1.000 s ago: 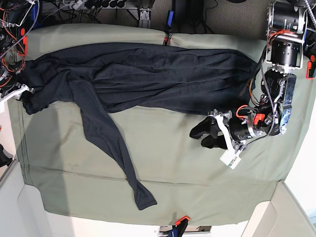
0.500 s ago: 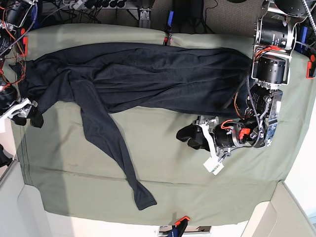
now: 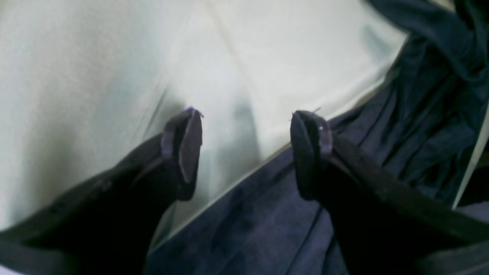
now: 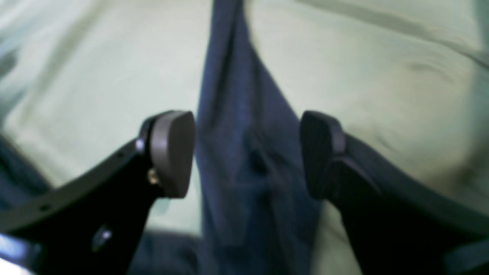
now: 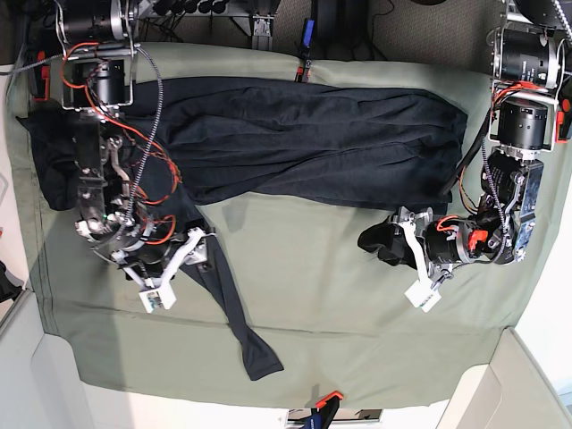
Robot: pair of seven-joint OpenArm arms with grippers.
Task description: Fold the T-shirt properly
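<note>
**A:** So, closest thing first: the right gripper (image 4: 246, 152) is spread wide with the shirt's long sleeve (image 4: 244, 160) running straight up between its two pads. Neither pad looks pressed into the fabric, so I'd call it released, not pinching anything.

**B:** Big change from a second ago then. That arm was barely poking in at the edge of the base view, down by the bunched end of the shirt. Now it has swung in over the sleeve (image 5: 223, 299), roughly where it leaves the body.

**A:** Yep. And the left gripper (image 3: 244, 152)?

**B:** Partly open and empty. One finger (image 3: 183, 149) hangs over bare green table cloth (image 3: 114, 57), the other sits over the hem of the T-shirt (image 3: 420, 133), which cuts diagonally under it. Can't tell if that finger touches the fabric.

**A:** From overhead the left gripper (image 5: 380, 243) is just below the shirt's lower edge. It drifted toward the middle half a second ago, and now it's back about where it was at the start.

**B:** Shirt itself?

**A:** T-shirt (image 5: 313, 138) is stretched across the far half of the table cloth (image 5: 340, 313), body wrinkled, one sleeve trailing diagonally toward the near edge with the cuff (image 5: 259, 357) crumpled at the end. The cuff hasn't budged. The end under the right arm (image 5: 103, 161) looks more lumped up than before.
</note>
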